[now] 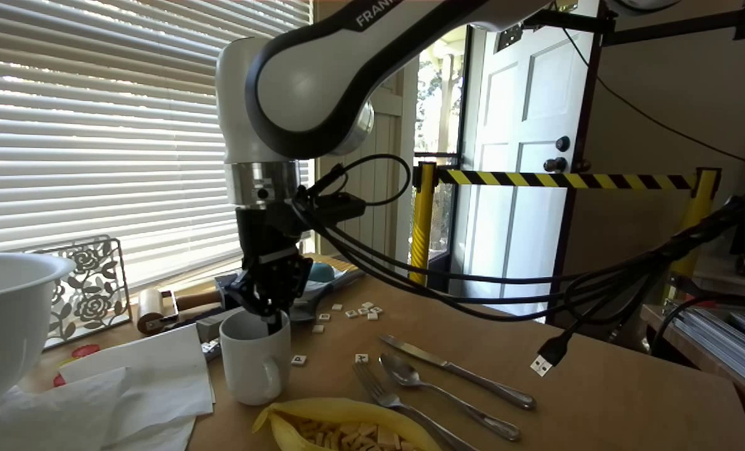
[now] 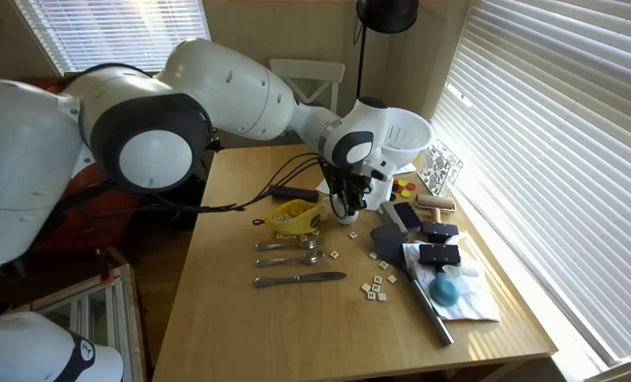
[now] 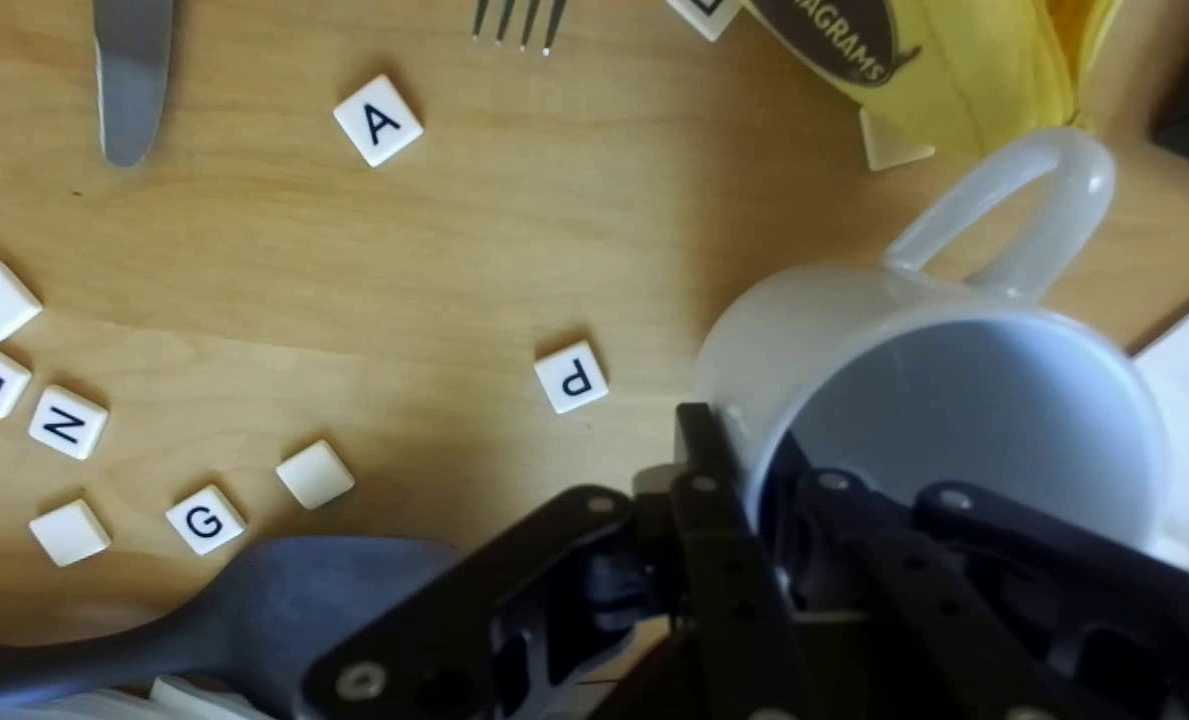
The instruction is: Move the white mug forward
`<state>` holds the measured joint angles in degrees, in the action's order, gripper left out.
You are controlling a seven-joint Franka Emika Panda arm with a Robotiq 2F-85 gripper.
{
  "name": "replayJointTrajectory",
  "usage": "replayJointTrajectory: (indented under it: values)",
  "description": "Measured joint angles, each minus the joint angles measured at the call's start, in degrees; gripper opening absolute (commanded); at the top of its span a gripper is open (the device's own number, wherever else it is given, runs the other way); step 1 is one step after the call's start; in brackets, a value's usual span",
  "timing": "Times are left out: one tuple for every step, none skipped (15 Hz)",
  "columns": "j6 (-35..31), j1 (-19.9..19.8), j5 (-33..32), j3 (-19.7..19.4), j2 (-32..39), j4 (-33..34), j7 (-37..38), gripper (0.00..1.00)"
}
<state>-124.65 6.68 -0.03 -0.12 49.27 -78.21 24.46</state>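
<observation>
The white mug (image 1: 247, 366) stands upright on the wooden table, behind a yellow pouch and beside white paper in an exterior view. It is mostly hidden by the gripper in an exterior view (image 2: 348, 218). In the wrist view the mug (image 3: 984, 410) opens toward the camera at the right, its handle toward the pouch. My gripper (image 3: 744, 450) straddles the mug's wall, one finger outside and one inside the rim. The fingers are close together, shut on the wall. The gripper points down into the mug in an exterior view (image 1: 273, 322). The inner fingertip is partly hidden by the rim.
A yellow pouch (image 2: 294, 217) of tiles lies close to the mug. A fork (image 1: 381, 394), spoon (image 1: 403, 373) and knife (image 1: 460, 373) lie nearby. Several letter tiles (image 3: 571, 377) are scattered. A black spatula (image 2: 389, 244) and large white bowl (image 1: 9, 313) flank the mug.
</observation>
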Motion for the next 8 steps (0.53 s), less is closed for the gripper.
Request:
replayJointTrajectory:
  values:
    - [0.00, 0.00, 0.00, 0.00, 0.01, 0.05, -0.18, 0.03]
    - [0.00, 0.00, 0.00, 0.00, 0.03, 0.11, -0.27, 0.03]
    - [0.00, 0.00, 0.00, 0.00, 0.06, 0.15, -0.35, 0.03]
    - [0.00, 0.00, 0.00, 0.00, 0.12, 0.18, -0.41, 0.03]
    - [0.00, 0.00, 0.00, -0.01, 0.23, 0.26, -0.46, 0.03]
    - [0.00, 0.00, 0.00, -0.03, 0.35, 0.36, -0.47, 0.03]
    - [0.00, -0.01, 0.00, -0.05, 0.46, 0.47, -0.49, 0.03]
    - [0.00, -0.01, 0.00, -0.06, 0.48, 0.50, -0.51, 0.03]
